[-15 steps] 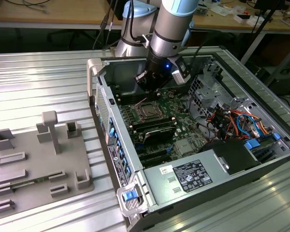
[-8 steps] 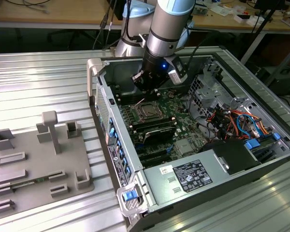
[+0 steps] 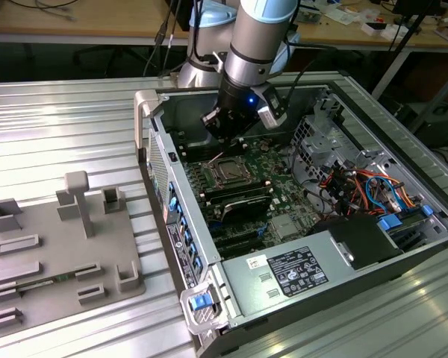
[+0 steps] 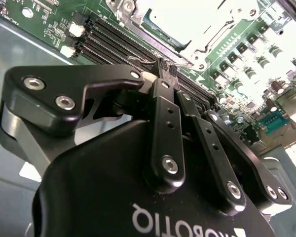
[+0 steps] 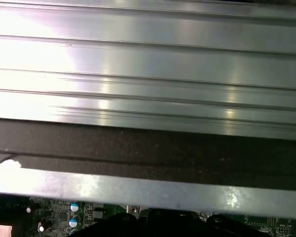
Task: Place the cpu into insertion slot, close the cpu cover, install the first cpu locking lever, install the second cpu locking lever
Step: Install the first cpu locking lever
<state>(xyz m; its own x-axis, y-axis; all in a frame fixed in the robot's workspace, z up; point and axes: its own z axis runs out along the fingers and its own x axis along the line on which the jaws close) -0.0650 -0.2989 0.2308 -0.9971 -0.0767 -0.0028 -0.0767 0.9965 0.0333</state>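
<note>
Pincer, pressed together, hovers just beside the closed cpu cover; locking step likely, needing precise downward pressure

The cpu, a dull grey square, lies flat in its socket on the green motherboard, just beside the memory slots. The shiny silver cpu cover frames it, lying flat.

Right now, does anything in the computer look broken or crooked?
Nothing stands out. The cpu lies flat and square on the green board, the gripper hovers close by it, and nothing looks spilled or broken.
</note>
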